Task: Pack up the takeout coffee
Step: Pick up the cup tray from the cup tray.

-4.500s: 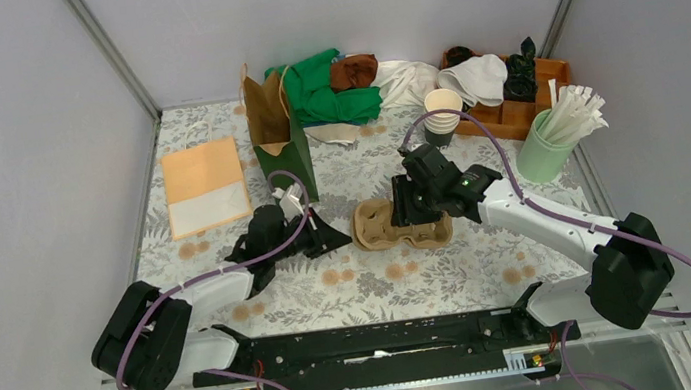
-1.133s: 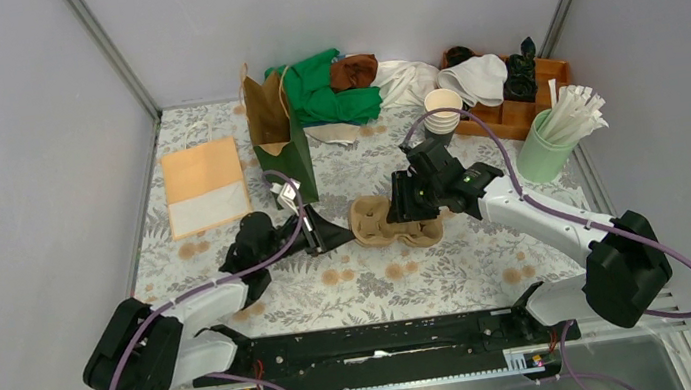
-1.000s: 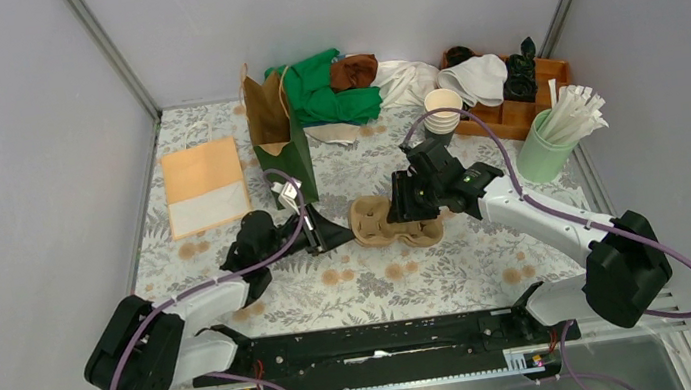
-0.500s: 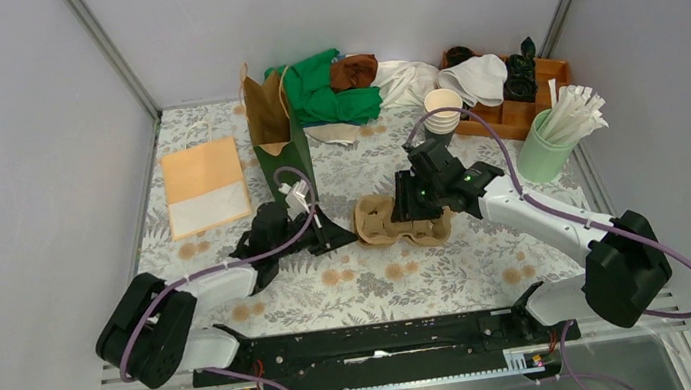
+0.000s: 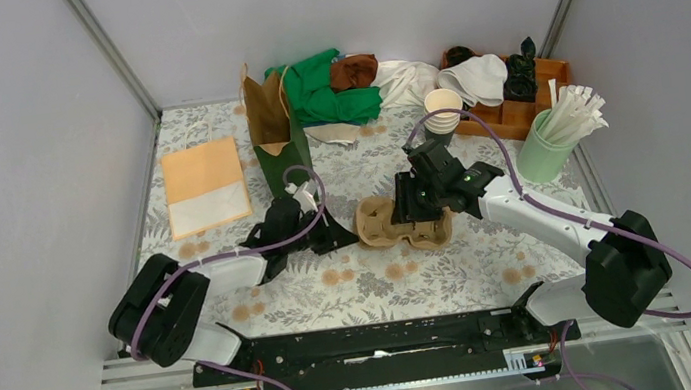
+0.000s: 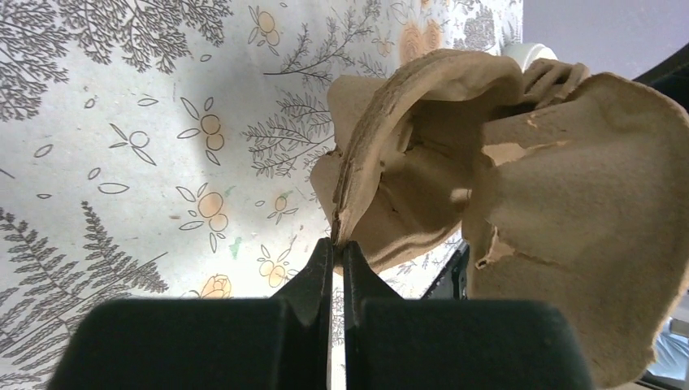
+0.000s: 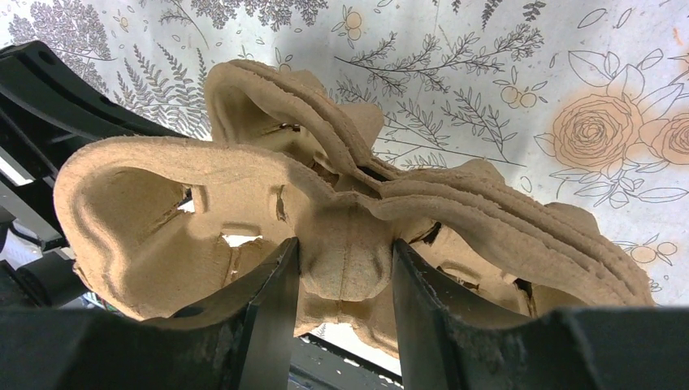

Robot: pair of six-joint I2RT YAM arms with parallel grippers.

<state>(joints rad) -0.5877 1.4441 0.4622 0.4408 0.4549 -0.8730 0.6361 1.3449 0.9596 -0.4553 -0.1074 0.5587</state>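
Left hand [image 6: 335, 257] is clenched on the thin left rim of the brown moulded-pulp cup carrier [image 6: 569, 203]; both fingertips meet on the rim edge with no gap visible. That side of the carrier is tilted up off the floral worktop [image 5: 383, 281].

Right hand [image 7: 344, 280] comes down onto the carrier from its right side. Its two fingers [image 7: 275, 284] straddle the carrier's central hump, one pressed against each flank, so it is grasping the carrier at mid-body.

Position of the takeout coffee cannot be told from these views. The left wrist view shows a small white rounded shape just past the carrier's far edge, too little of it to identify.

Behind and to the right of the carrier stands a stack of lidless cream paper cups [image 5: 443, 106]. Well to the right of the carrier stands a pale green holder [image 5: 540, 157] filled with white sticks [image 5: 578, 114].
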